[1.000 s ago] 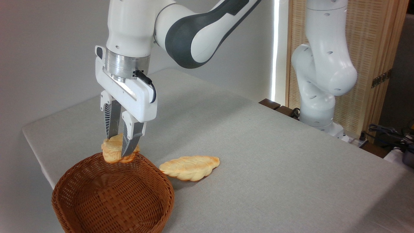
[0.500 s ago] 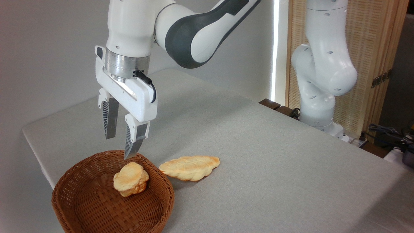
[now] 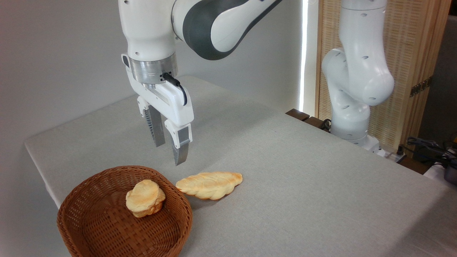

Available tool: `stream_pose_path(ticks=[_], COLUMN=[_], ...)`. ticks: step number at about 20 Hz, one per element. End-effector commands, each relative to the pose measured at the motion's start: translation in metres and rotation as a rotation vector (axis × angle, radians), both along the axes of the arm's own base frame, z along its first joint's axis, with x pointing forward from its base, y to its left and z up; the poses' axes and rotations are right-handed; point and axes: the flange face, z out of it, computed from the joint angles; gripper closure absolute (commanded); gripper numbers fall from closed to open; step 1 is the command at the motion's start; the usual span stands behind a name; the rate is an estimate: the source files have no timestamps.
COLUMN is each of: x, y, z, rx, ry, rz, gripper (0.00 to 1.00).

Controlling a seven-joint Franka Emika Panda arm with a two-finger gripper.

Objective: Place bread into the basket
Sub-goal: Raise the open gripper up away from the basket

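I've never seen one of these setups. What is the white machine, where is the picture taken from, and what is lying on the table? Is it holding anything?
One fixed camera looks across the table from the side. The white and grey machine is a robot arm bolted at the table's far edge. At its end hangs a gripper, two fingers that pinch things. Right now the fingers are apart and hold nothing; they hang in the air above the table. On the grey cloth sits a round woven basket with a small roundish bread lying inside it. Just right of the basket, on the cloth, lies a long braided loaf, untouched.
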Motion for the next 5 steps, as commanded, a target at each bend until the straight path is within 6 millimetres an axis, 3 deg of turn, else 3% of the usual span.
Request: stream_pose_path(ticks=[1, 5], x=[-0.0082, -0.0093], y=[-0.0043, -0.0061], z=[0.0001, -0.0006], rx=[0.032, 0.051], ry=[0.056, 0.059], rz=[-0.005, -0.015], gripper=[0.00, 0.00])
